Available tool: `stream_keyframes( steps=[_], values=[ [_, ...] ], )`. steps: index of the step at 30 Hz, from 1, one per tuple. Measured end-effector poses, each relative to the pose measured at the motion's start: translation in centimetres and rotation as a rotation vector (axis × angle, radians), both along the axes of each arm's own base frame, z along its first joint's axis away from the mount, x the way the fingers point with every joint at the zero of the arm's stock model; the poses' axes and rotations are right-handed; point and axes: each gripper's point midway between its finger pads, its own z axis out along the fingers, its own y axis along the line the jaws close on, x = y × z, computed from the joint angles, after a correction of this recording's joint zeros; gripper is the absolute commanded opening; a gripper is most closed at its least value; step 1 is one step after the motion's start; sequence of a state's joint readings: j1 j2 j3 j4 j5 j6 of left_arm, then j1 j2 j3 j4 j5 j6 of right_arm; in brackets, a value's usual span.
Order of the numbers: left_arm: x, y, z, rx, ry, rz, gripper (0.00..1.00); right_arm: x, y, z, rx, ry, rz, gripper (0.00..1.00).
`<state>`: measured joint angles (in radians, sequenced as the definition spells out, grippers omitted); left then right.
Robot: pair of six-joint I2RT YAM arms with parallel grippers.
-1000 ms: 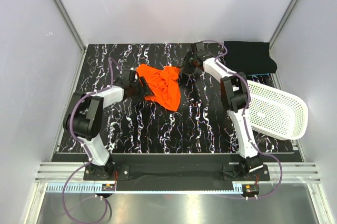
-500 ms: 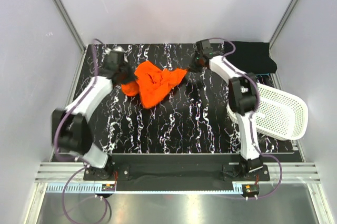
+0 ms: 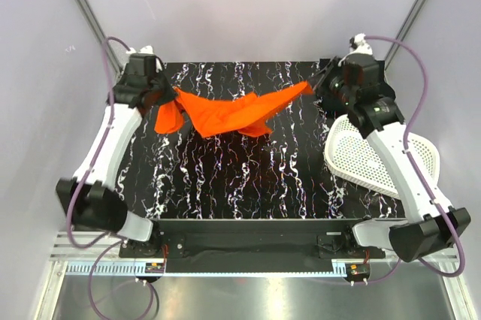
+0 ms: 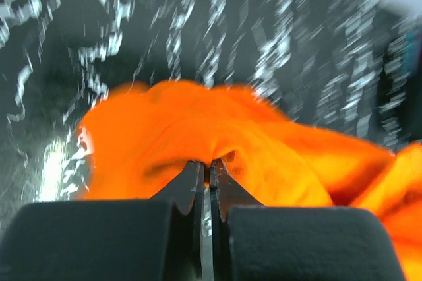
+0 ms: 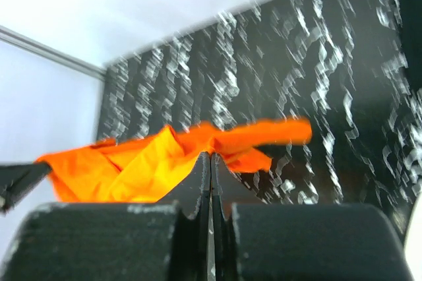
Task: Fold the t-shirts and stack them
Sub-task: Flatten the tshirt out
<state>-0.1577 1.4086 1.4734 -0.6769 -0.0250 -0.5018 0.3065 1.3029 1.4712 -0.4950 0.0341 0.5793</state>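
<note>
Pale walls and slanted metal posts are closing in a black, white-veined surface (image 3: 248,177). The orange t-shirt (image 3: 225,113) is hanging above its far half, stretched between the two arms rather than lying flat.

The left fingers (image 4: 192,182) are pinching one end of the cloth near the far left corner. From the left wrist they are showing pressed together on a ridge of orange fabric, with only a thin slit between them. The right fingers (image 5: 198,182) are clamping the opposite end, a narrow tapering strip near the far right corner. The right wrist view is showing them shut just as tightly, with the cloth running away from their tips toward the left side.

Between the two grips the shirt is spreading into a rough, wrinkled band, widest toward the left. Its middle is sagging, and a loose fold is drooping toward the surface — whether that fold is touching the marbling cannot be told from above. Just below the left fingers a separate flap of orange is dangling on its own.

At the right edge a white perforated basket (image 3: 379,158) is lying tilted, partly under the right arm and well apart from the shirt. Both wrist pictures are blurring, so finer creases in the fabric are not readable.
</note>
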Motion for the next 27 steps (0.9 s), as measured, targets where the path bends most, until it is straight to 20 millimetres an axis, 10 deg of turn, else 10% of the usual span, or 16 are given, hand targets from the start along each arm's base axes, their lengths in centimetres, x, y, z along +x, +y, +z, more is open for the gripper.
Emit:
stream_keyframes(
  steps=[7, 9, 13, 21, 27],
  values=[
    [2.1, -2.7, -12.0, -0.016, 0.339, -0.147, 0.03, -2.4, -0.7, -13.5, -0.092, 0.331, -0.006, 0.0],
    [2.9, -3.7, -14.7, -0.041, 0.408, -0.193, 0.28, -3.7, -0.9, -15.9, -0.099, 0.41, -0.009, 0.0],
    [3.1, -4.3, -17.0, -0.045, 0.463, -0.234, 0.58, -4.6, -0.1, -16.8, -0.051, 0.432, 0.011, 0.0],
    [-3.7, -2.7, -15.6, 0.049, 0.382, -0.188, 0.61, -8.4, 1.1, -18.7, -0.023, 0.458, 0.033, 0.0],
    [-6.7, -0.7, -19.0, 0.012, 0.44, -0.064, 0.74, -8.3, 0.9, -17.4, -0.01, 0.418, 0.027, 0.0]
  ],
)
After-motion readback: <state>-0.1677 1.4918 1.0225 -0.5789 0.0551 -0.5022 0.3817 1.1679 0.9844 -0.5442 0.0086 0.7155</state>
